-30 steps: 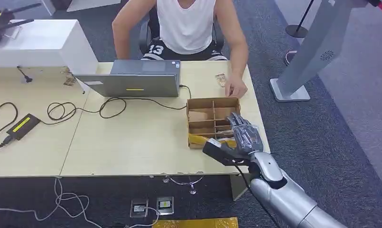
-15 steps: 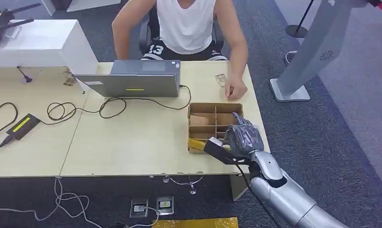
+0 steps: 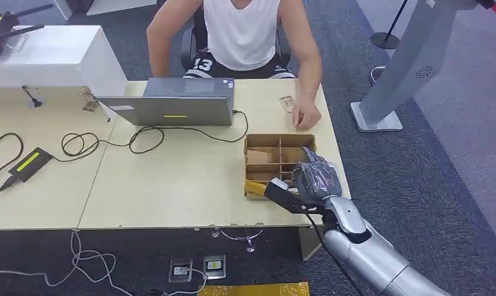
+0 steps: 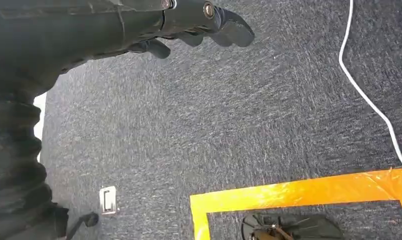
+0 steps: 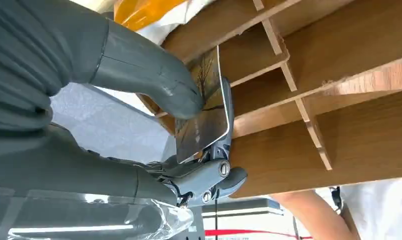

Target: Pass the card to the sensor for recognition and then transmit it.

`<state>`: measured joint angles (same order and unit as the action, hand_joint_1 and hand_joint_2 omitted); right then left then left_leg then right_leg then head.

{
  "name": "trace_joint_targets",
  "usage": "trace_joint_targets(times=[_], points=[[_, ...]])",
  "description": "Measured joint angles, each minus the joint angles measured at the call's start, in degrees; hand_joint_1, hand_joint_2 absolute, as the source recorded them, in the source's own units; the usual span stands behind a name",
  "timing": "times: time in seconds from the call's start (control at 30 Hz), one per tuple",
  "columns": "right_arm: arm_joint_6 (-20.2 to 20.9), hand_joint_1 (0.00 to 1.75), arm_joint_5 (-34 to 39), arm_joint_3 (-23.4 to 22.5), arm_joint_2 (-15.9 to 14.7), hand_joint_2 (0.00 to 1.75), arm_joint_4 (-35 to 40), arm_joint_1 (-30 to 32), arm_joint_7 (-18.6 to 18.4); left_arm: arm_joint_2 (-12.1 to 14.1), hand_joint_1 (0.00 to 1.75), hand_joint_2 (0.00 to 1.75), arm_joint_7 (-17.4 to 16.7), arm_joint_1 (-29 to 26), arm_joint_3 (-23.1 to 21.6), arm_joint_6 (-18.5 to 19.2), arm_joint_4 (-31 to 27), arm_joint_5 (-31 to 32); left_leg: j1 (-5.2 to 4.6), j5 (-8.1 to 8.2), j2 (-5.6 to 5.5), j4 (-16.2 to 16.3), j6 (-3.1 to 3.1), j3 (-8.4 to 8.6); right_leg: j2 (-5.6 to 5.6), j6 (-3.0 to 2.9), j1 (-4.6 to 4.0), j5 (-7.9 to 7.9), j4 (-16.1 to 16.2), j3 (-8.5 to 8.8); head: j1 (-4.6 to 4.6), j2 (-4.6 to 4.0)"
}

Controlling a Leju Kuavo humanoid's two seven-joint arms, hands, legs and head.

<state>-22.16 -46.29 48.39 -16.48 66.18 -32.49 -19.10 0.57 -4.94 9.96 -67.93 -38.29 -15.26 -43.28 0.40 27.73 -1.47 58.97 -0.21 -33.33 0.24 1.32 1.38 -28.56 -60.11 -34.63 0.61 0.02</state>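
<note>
My right hand [image 3: 316, 179] reaches into the near right part of a divided cardboard box [image 3: 276, 137] at the table's right end. In the right wrist view its thumb [image 5: 149, 70] and fingers pinch a picture card [image 5: 203, 115] on edge, just above a compartment of the box [image 5: 338, 45]. In the head view the hand hides the card. My left hand [image 4: 199, 20] hangs over grey carpet with its fingers loosely spread and nothing in them.
A seated person [image 3: 245, 31] rests a hand [image 3: 307, 115] on the table just beyond the box, beside a small object [image 3: 286, 103]. A laptop [image 3: 171, 108] with cables stands mid-table; a black device [image 3: 28, 163] lies at the left. A grey stand [image 3: 399, 68] rises to the right.
My right hand's fingers, spread over the box a second ago, have curled down into it. The box has slid slightly toward the table's near edge. The person's hand has stayed in place.
</note>
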Motion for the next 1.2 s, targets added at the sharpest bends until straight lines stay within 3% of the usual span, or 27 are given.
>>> trace_joint_targets(times=[0.13,0.3,0.47,0.77,0.9,0.93,1.2], points=[[-1.9,1.75,-1.5,0.0,0.0,1.75,0.2,0.0,-0.6,0.0,0.00,1.75,-0.1,0.0,0.0,0.1,0.0,0.3,0.00,0.00,0.00,0.0,0.00,0.00,0.00,0.00,0.00,0.00,0.0,0.00,0.00,0.00],[-5.8,1.75,-6.4,-1.5,-0.8,1.75,3.6,-1.8,-4.3,0.0,0.00,1.75,-0.4,0.0,0.0,0.2,0.0,1.6,-0.01,0.00,0.02,0.0,0.00,0.01,0.03,0.02,0.02,0.03,0.0,-0.02,0.00,0.00],[-3.0,1.75,-8.3,-4.0,-2.6,1.75,9.2,-6.2,-6.3,0.0,0.00,1.75,-0.5,0.2,0.0,0.4,0.0,2.4,-0.01,-0.01,0.02,0.0,0.00,0.04,0.03,0.02,0.02,0.03,0.0,0.00,0.02,0.00],[-2.2,1.75,-9.3,-5.6,-3.9,1.75,13.9,-7.2,-6.5,0.0,0.00,1.75,-0.5,0.3,0.0,0.6,0.0,2.7,-0.01,0.00,0.02,0.0,0.00,0.01,0.04,0.02,0.01,0.03,0.0,-0.01,0.00,0.00],[1.8,1.75,-8.8,-5.8,-4.0,1.75,14.8,-10.2,-6.6,0.0,0.00,1.75,-0.9,0.4,0.0,0.8,0.0,3.1,-0.01,0.00,0.03,0.0,0.00,0.03,0.06,0.01,0.01,0.04,0.0,0.00,0.00,-0.02],[3.1,1.75,-8.4,-5.7,-4.0,1.75,14.8,-10.8,-6.4,0.0,0.00,0.00,-1.0,0.5,0.0,1.0,0.0,3.2,-0.01,-0.01,0.03,0.0,0.00,0.03,0.04,0.01,0.01,0.04,0.0,0.01,0.02,-0.02],[11.7,1.75,-5.2,-2.5,-2.9,1.75,11.4,-15.6,-4.7,0.0,0.00,0.00,-2.0,0.8,-0.1,2.9,0.0,5.0,0.00,-0.01,-0.01,0.0,0.00,-0.06,-0.01,0.01,0.01,0.04,0.0,-0.01,0.00,-0.02]])
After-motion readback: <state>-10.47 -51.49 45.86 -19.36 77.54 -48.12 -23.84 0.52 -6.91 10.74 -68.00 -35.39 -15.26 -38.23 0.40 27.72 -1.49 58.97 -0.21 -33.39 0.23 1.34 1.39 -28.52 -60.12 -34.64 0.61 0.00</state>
